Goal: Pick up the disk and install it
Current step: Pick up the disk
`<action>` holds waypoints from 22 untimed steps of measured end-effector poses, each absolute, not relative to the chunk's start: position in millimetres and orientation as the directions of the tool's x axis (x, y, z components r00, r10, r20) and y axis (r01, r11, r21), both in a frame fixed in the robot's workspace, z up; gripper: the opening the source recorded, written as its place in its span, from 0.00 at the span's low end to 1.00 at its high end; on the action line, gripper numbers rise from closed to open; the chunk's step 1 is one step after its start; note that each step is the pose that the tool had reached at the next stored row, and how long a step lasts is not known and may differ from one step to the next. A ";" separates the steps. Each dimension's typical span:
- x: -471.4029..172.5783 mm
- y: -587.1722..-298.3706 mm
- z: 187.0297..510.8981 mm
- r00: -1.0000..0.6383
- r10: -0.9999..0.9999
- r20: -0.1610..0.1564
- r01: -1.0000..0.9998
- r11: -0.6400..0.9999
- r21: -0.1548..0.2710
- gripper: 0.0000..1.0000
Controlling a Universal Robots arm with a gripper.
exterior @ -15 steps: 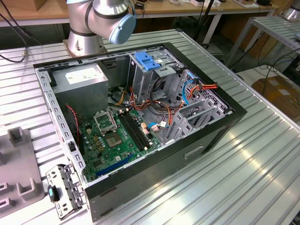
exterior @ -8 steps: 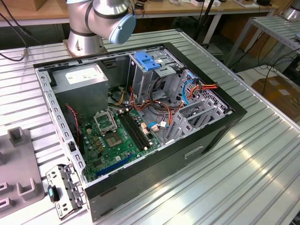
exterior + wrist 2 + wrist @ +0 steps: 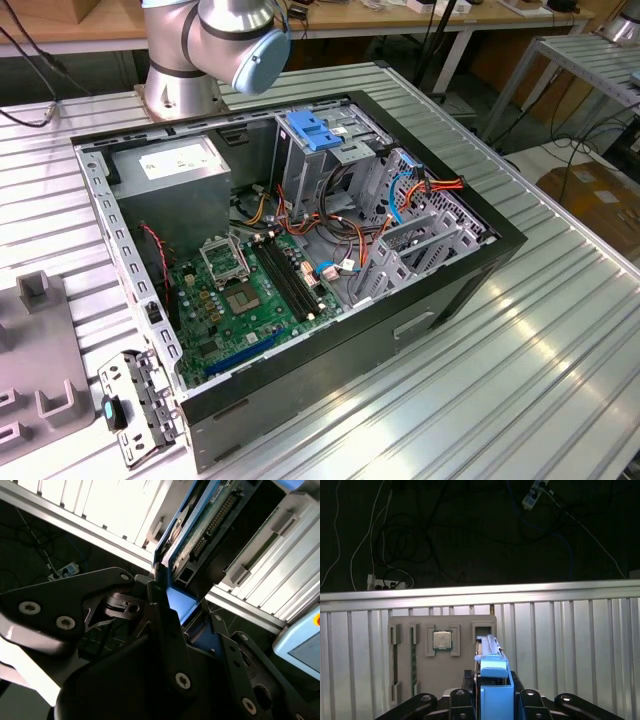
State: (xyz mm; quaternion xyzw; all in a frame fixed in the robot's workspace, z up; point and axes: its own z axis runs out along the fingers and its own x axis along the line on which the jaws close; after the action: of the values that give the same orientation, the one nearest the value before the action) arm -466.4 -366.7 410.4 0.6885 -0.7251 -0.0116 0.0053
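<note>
My gripper (image 3: pixel 493 696) is shut on the disk (image 3: pixel 494 672), which stands edge-on between the black fingers (image 3: pixel 460 700) with its blue plastic rail facing the camera. In the second wrist view the disk (image 3: pixel 200 530) shows its green circuit-board side and a blue rail, clamped at one end by the gripper (image 3: pixel 186 607). It hangs over the ribbed metal table, close to a grey fixture tray (image 3: pixel 420 675). In the exterior view the open computer case (image 3: pixel 480 265) lies on the table, with a grey drive cage topped by a blue slotted bracket (image 3: pixel 315 130).
The fixture tray carries a square processor chip (image 3: pixel 442 641) and memory sticks (image 3: pixel 413 655). In the case are a green motherboard (image 3: pixel 240 295), a grey power supply box (image 3: pixel 175 165) and loose orange and blue cables (image 3: pixel 400 195). The arm's base (image 3: pixel 185 70) stands behind the case.
</note>
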 end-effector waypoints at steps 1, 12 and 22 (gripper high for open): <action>-466.4 -366.7 411.3 -0.052 -0.999 -0.008 -0.998 0.052 0.024 0.37; -466.3 -366.7 429.4 -0.052 -0.999 -0.008 -0.998 0.052 0.024 0.37; -466.3 -366.7 448.2 -0.052 -0.999 -0.008 -0.998 0.052 0.024 0.37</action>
State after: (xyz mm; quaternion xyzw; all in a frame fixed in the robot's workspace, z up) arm -466.3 -366.7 448.2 0.6885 -0.7251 -0.0116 0.0053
